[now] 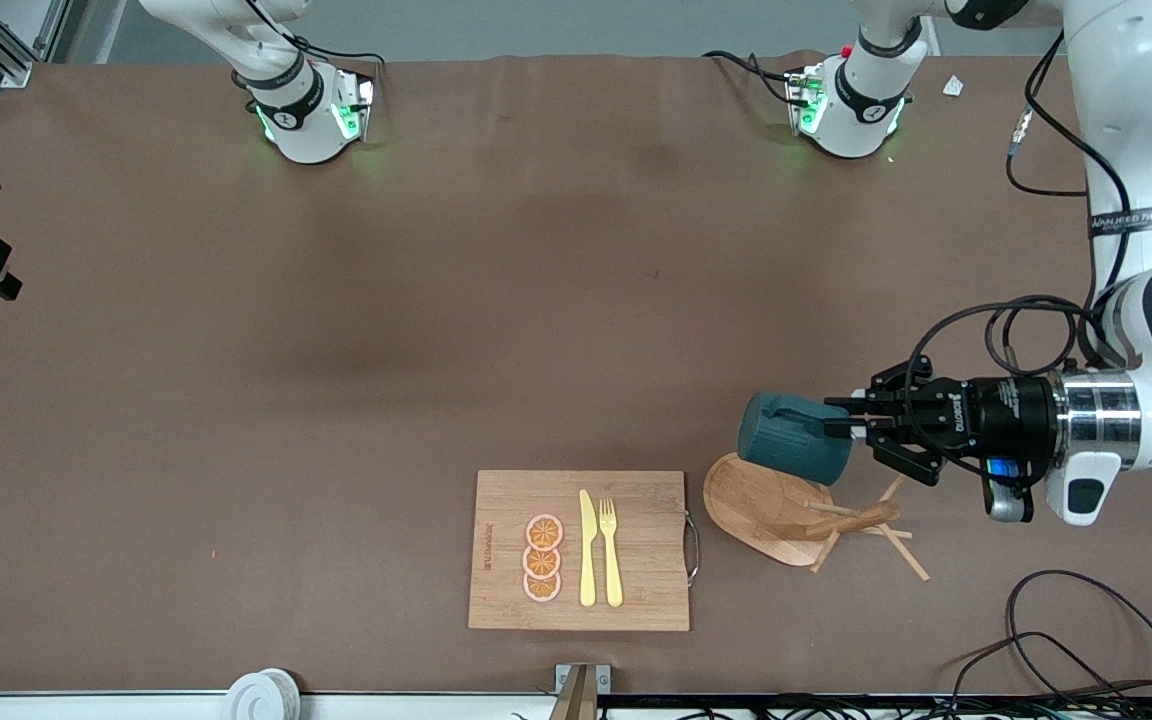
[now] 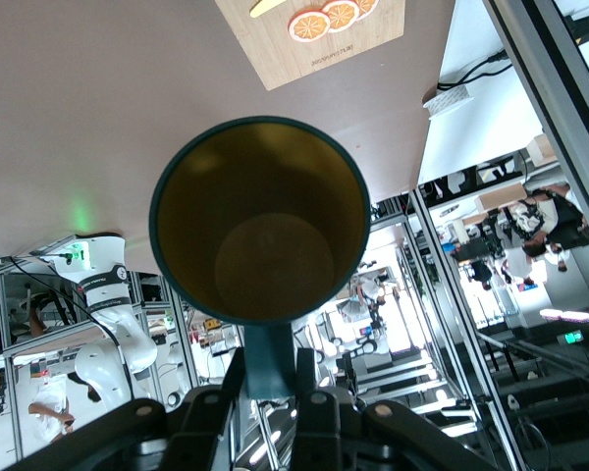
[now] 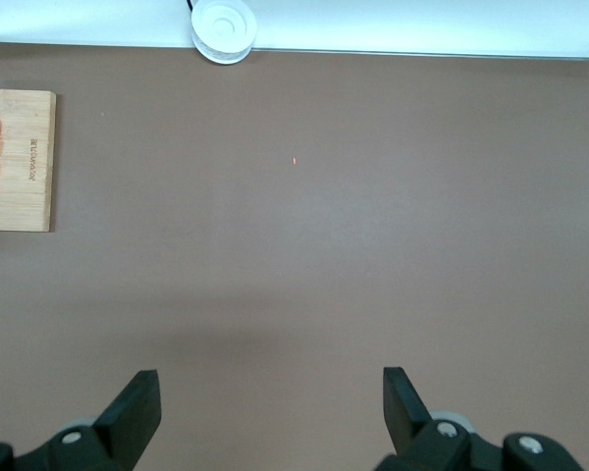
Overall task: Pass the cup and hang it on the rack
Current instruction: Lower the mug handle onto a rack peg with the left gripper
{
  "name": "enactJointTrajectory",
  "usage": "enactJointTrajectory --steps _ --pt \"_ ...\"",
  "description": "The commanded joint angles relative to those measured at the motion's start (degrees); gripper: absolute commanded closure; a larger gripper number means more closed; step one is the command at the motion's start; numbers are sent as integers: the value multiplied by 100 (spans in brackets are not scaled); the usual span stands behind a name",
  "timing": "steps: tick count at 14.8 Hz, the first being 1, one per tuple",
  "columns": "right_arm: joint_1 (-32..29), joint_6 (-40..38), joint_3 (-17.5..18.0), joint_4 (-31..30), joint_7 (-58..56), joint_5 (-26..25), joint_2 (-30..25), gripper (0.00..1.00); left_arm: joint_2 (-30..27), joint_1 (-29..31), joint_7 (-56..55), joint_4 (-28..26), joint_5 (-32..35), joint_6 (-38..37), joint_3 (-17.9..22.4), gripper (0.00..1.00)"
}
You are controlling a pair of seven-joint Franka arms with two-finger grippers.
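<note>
The dark teal cup [image 1: 791, 447] lies sideways in the air, its mouth facing my left wrist camera, which shows its yellowish inside [image 2: 260, 235]. My left gripper [image 1: 841, 417] is shut on the cup's handle [image 2: 270, 363] and holds it high above the oval base of the light wooden rack [image 1: 758, 503]. The rack's post and thin pegs [image 1: 866, 525] spread toward the left arm's end of the table. My right gripper [image 3: 270, 378] is open and empty over bare brown table; it is partly cut off at the left edge of the front view.
A bamboo cutting board [image 1: 581, 550] with orange slices [image 1: 543, 558], a yellow knife and a fork lies beside the rack, toward the right arm's end. A white round object [image 1: 261, 695] sits at the table edge nearest the front camera. Cables [image 1: 1066, 620] lie near the left arm.
</note>
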Motion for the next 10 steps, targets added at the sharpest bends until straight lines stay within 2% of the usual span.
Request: enactJointTrajectory --steps 1,4,8,10 --pt "-80 -59 71 59 43 -88 8 0 156 51 231 16 -334 -75 -52 100" --pt "-80 -50 71 59 43 -88 8 0 437 200 345 16 -581 -75 -52 100" --pt "-80 -41 71 59 34 -88 8 0 552 209 354 7 -607 -75 -52 100" --pt "-71 -41 71 59 34 -88 8 0 640 165 345 7 -861 -22 -52 100"
